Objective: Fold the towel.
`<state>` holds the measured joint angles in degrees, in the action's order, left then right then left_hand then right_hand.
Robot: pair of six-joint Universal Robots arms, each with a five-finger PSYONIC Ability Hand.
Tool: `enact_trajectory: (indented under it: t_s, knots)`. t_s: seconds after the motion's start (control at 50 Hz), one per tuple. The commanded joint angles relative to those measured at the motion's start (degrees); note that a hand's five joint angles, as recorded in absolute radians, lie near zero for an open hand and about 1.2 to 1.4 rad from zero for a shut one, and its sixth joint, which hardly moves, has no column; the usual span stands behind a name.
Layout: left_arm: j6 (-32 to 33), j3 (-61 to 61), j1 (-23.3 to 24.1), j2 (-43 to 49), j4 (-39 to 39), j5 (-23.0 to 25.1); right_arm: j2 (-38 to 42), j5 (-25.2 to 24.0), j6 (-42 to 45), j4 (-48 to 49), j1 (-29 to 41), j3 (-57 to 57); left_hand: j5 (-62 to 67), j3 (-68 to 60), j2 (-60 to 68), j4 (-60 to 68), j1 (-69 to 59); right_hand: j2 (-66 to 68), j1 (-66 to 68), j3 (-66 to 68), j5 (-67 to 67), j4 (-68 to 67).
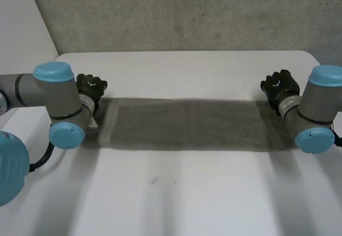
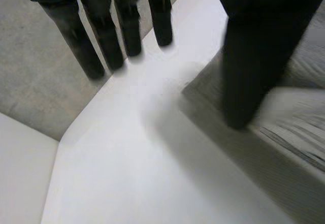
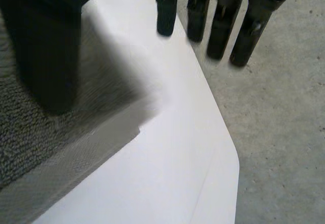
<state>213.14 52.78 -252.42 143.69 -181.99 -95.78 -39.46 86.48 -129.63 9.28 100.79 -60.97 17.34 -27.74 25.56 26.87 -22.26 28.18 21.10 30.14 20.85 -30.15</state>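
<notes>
While towel lies flat, fingers hover beyond corners.

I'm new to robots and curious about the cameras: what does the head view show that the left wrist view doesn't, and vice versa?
Head view adds: the whole grey towel lying flat as a long strip across the white table, both arms, and the right robot hand at one end. Left wrist view adds: the left robot hand close up, fingers straight, thumb above the towel's end. Both: that hand, towel and table.
</notes>
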Motion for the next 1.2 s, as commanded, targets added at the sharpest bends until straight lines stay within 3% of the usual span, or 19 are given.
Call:
enact_trajectory:
  t_s: [0.02, 0.16, 0.28, 0.4, 0.44, 0.5, 0.62, 0.76, 0.88, 0.92, 0.96, 1.06, 1.2]
  knots:
    - [-0.09, 1.09, 2.11, -2.62, -0.21, -0.11, -3.08, 2.11, -3.52, -0.49, 0.28, -1.43, -17.34, 17.74, -15.56, -16.87, 12.26, -18.18, -11.1, -20.14, -20.85, 20.15]
    - [-0.89, 9.33, 2.02, -11.13, -0.47, 0.07, -13.78, -2.01, -14.14, -1.19, -0.51, -10.64, -17.34, 17.74, -15.56, -16.87, 12.26, -18.18, -11.1, -20.14, -20.85, 20.15]
    - [-1.23, 20.4, 2.02, -18.6, -2.13, 0.33, -21.87, -8.24, -15.83, -5.4, -5.06, -19.26, -17.34, 17.74, -15.56, -16.87, 12.26, -18.18, -11.1, -20.14, -20.85, 20.15]
    - [-2.82, 29.48, 1.58, -24.07, -6.89, 1.04, -23.82, -11.86, -16.27, -12.62, -8.42, -22.79, -17.34, 17.74, -15.56, -16.87, 12.26, -17.42, -10.35, -19.38, -20.1, 19.4]
    - [-4.22, 34.29, 1.23, -26.87, -9.69, 3.05, -23.82, -13.44, -16.53, -14.99, -10.87, -24.8, -17.34, 17.74, -15.56, -16.87, 12.26, -11.4, -4.33, -13.36, -14.08, 13.38]
    - [-5.63, 37.9, 1.05, -28.55, -11.36, 5.25, -23.73, -14.84, -16.53, -14.12, -12.98, -27.09, -17.34, 17.74, -15.56, -16.87, 12.26, -3.33, 3.74, -5.29, -6.0, 5.31]
    - [-8.26, 39.94, 0.79, -29.08, -11.99, 6.57, -22.07, -18.71, -16.53, -9.99, -14.83, -30.16, -17.34, 17.74, -15.56, -16.87, 12.26, -0.12, 6.96, -2.07, -2.79, 2.09]
    - [-9.94, 40.03, -0.27, -29.17, -11.99, 6.57, -20.57, -19.07, -16.44, -6.82, -15.54, -31.4, -17.34, 17.74, -15.56, -16.87, 12.26, 6.13, 13.2, 4.17, 3.45, -4.15]
    - [-10.2, 39.94, -0.44, -29.17, -11.99, 6.57, -19.6, -19.07, -15.83, -6.38, -15.71, -31.23, -17.34, 17.74, -15.56, -16.87, 12.26, 21.77, 28.85, 19.81, 19.1, -19.8]
    - [-10.2, 40.12, -0.53, -29.17, -11.99, 6.57, -18.99, -18.72, -15.65, -6.29, -16.06, -30.79, -17.34, 17.74, -15.56, -16.87, 12.26, 45.18, 52.26, 43.23, 42.51, -43.21]
    - [-10.2, 40.12, -0.53, -29.25, -11.99, 6.57, -18.9, -18.54, -15.57, -6.29, -16.5, -30.61, -17.34, 17.74, -15.56, -16.87, 12.26, 51.75, 58.83, 49.8, 49.08, -49.78]
    - [-10.2, 40.47, -0.62, -29.26, -11.99, 6.57, -19.07, -17.75, -15.13, -6.2, -18.0, -30.26, -17.34, 17.74, -15.56, -16.87, 12.26, 51.82, 58.9, 49.86, 49.15, -49.85]
    - [-10.2, 40.91, -0.53, -29.43, -11.99, 6.57, -21.97, -8.46, -9.96, -2.78, -23.52, -28.77, -17.34, 17.74, -15.56, -16.87, 12.26, 51.82, 58.9, 49.86, 49.15, -49.85]
